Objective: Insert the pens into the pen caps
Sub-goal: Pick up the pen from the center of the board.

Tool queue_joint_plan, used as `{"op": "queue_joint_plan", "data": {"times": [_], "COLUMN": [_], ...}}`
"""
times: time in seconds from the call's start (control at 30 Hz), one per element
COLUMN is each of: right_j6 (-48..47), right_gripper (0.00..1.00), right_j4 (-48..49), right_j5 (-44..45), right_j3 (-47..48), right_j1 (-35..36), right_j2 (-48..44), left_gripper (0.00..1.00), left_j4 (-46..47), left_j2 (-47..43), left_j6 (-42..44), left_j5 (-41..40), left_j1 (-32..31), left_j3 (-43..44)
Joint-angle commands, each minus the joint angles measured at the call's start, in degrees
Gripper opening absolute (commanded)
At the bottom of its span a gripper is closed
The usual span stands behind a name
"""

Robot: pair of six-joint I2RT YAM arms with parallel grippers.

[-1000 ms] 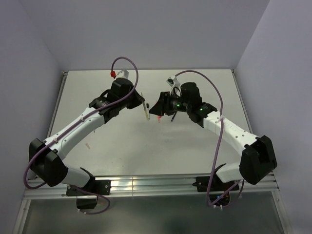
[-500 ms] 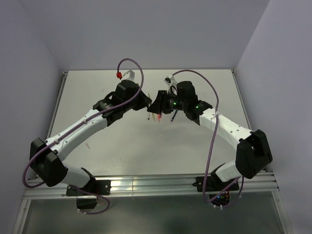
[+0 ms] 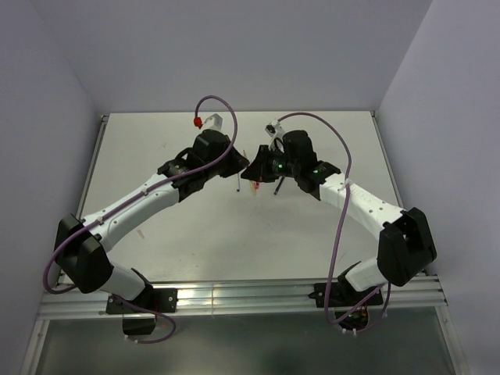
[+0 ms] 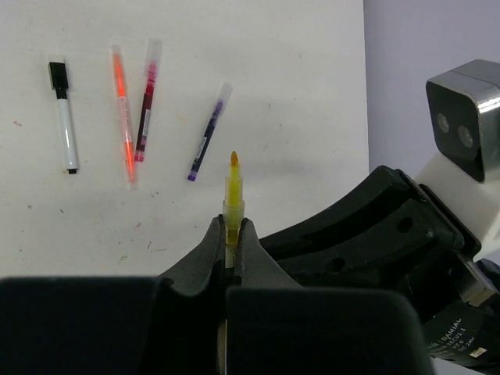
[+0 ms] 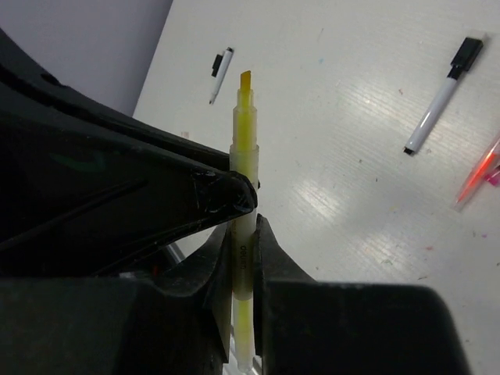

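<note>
Gripping the slim yellow highlighter pen [image 5: 244,148] by its clear barrel, my right gripper [image 5: 244,234] had just clenched. My left gripper [image 4: 232,230] had already been holding the same pen, mid-air over the white table [image 4: 312,78]. Its tip was bare, so I judged capping still lay ahead.

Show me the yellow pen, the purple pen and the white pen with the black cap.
yellow pen [image 4: 233,191], left wrist view, on the yellow section just below its tip.
purple pen [image 4: 208,133], left wrist view, on the middle of its barrel.
white pen [image 4: 65,125], left wrist view, on its white barrel.
</note>
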Motion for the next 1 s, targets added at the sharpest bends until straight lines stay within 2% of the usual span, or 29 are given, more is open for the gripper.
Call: {"op": "queue_joint_plan", "data": {"times": [0.0, 0.1, 0.13, 0.2, 0.23, 0.33, 0.43, 0.6, 0.7, 0.97], "right_j6": [-0.8, -1.8, -1.9, -2.0, -2.0, -1.7, -1.6, -1.4, -1.6, -3.8], "right_gripper": [0.02, 0.0, 0.0, 0.0, 0.0, 0.0, 0.0, 0.0, 0.0, 0.0], "right_j4": [1.4, -1.0, -1.4, -1.7, -2.1, -1.8, -2.2, -2.2, -2.9, -4.4], "right_j5": [0.9, 3.5, 4.1, 4.9, 5.1, 5.2, 5.2, 4.7, 3.8, -0.5], "right_j3": [3.1, 3.6, 3.5, 3.5, 3.5, 3.2, 3.3, 2.3, 1.7, -1.9], "right_j1": [0.6, 0.6, 0.5, 0.5, 0.4, -0.1, -0.5, -1.1, -1.0, -1.1], "right_j2": [-0.7, -1.4, -1.7, -2.6, -2.9, -3.7, -3.7, -4.6, -5.1, -8.3], "left_gripper": [0.0, 0.02, 0.13, 0.26, 0.37, 0.5, 0.57, 0.6, 0.6, 0.6], "left_j4": [3.2, 3.2, 2.8, 1.7, 1.4, 0.0, -3.1, -11.4, -15.4, -32.2], "left_j2": [0.5, 0.7, 0.5, -0.3, -0.7, -2.4, -3.8, -7.8, -11.1, -15.7], "left_j6": [-0.9, -1.0, -1.1, -1.2, -1.0, -0.6, -0.3, -2.2, -3.9, -9.3], "left_j5": [0.2, -0.2, -0.5, -1.7, -2.5, -4.8, -7.4, -12.3, -12.4, -15.2], "left_j1": [-0.9, -1.0, -1.0, -1.0, -1.0, -1.0, -1.0, -0.1, 3.9, 21.4], "left_j3": [2.2, 2.7, 2.7, 2.9, 2.8, 2.6, 2.9, 1.5, -0.6, -7.2]}}
